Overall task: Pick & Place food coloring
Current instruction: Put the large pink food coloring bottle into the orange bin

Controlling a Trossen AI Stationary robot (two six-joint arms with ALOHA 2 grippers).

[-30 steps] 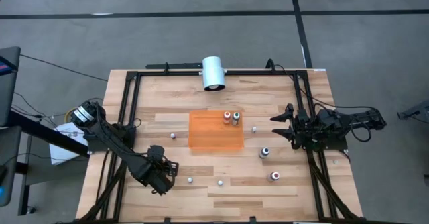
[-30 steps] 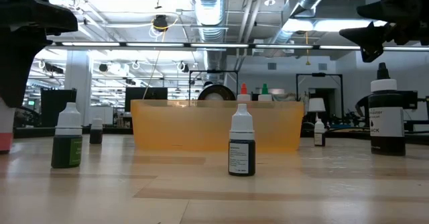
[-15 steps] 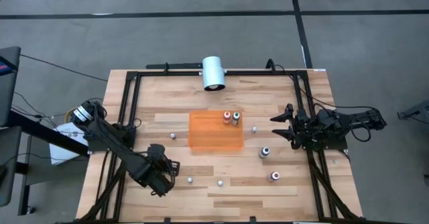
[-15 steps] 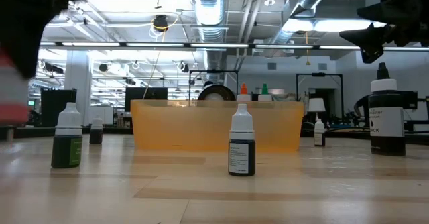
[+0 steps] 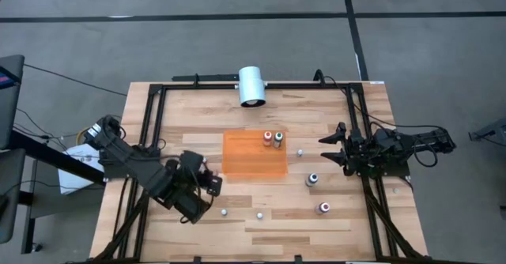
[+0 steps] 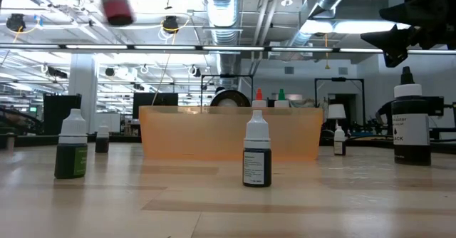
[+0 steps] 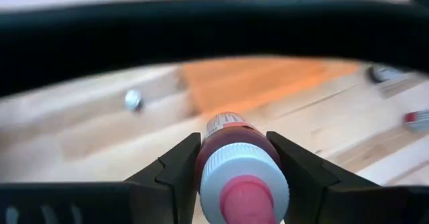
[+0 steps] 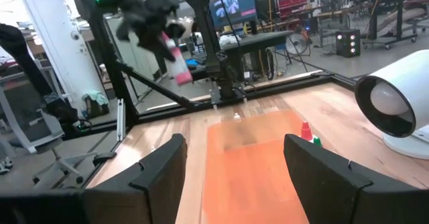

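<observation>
bench [image 5: 205, 141] carrying loose bottles | orange tray [image 5: 241, 163] sitting mid-bench as drop target, two bottles inside | left gripper [image 7: 231, 160] clamping a pink food coloring bottle [image 7: 236, 158], lifting clear beside tray | right gripper [image 8: 234, 160] waiting at right edge, gaping wide, holding nothing

High view: overhead, straight down on whole desk [image 5: 316, 224]. Low view: desk-top height, level, facing room, orange tray [image 6: 228, 135] mid-distance. Left wrist view: close, past own jaws. Right wrist view: across desk. All four share tray.
</observation>
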